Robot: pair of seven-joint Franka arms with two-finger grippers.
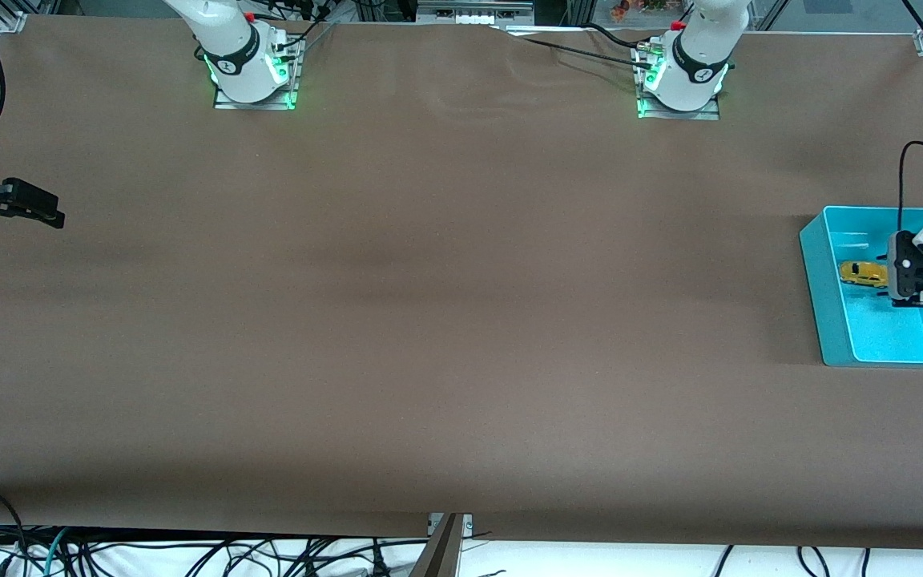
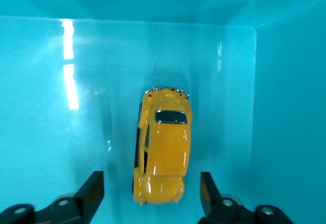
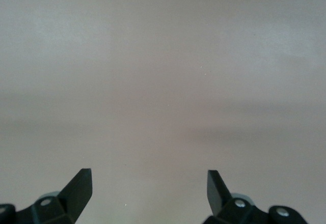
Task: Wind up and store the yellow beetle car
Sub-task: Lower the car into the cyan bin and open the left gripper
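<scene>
Glossy yellow beetle car (image 2: pixel 162 150) lies in the bin (image 1: pixel 830 304); both grippers' fingers (image 2: pixel 91 193) spread, empty.

Your front camera sits high and faces the two bases, which stand at 12 o'clock; it is far enough to hold most of the table (image 1: pixel 429 320). The bin (image 1: pixel 826 296) lies at about 3 o'clock, at the left arm's end. Your left wrist camera looks straight down into this bin (image 2: pixel 41 132) from close, so the car (image 2: pixel 163 145) fills the middle and the left gripper (image 2: pixel 152 191) shows at 6 o'clock, fingers apart. The front view shares this same car (image 1: pixel 863 273) and left gripper (image 1: pixel 908 300). Your right wrist camera looks down on bare table (image 3: pixel 163 81), right gripper (image 3: pixel 150 188) at 6 o'clock, spread wide; the front view has the right gripper (image 1: pixel 49 215) at 9 o'clock.
</scene>
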